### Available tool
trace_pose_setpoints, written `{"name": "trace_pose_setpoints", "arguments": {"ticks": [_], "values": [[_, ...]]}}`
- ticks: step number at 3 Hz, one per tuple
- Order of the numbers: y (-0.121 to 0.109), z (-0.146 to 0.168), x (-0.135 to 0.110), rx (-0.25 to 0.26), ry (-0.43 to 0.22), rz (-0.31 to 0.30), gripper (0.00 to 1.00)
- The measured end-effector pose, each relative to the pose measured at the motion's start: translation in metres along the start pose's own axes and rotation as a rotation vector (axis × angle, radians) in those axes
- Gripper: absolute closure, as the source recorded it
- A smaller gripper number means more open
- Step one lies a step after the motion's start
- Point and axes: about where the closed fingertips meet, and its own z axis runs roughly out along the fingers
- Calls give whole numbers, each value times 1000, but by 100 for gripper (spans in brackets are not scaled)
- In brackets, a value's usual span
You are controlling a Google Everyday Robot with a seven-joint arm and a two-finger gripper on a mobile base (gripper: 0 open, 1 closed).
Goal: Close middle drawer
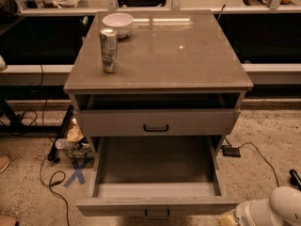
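Note:
The middle drawer (157, 205) of the grey cabinet (160, 55) is pulled far out toward me. Its deep box is empty and its dark bar handle (157, 215) sits at the frame's bottom edge. The upper drawer (117, 122) above it stands slightly out, with a dark gap under the cabinet top. My gripper (225, 219) shows only as a tan tip at the bottom right, just right of the drawer front's right end, on my white arm (275, 210). The lowest drawer is hidden.
A silver can (109, 50) and a white bowl (117, 22) stand on the cabinet top at the back left. Cables, a bottle and clutter (70, 142) lie left of the cabinet by a blue tape X (76, 174). A power brick (231, 150) with a cable lies on the floor at the right.

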Motion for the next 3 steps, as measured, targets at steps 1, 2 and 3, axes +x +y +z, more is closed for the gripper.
{"name": "trace_pose_setpoints", "arguments": {"ticks": [1, 2, 3], "values": [[-17, 27, -9, 5, -54, -11, 100], [-20, 51, -41, -6, -114, -53, 100], [-20, 51, -41, -6, -114, -53, 100]]}}
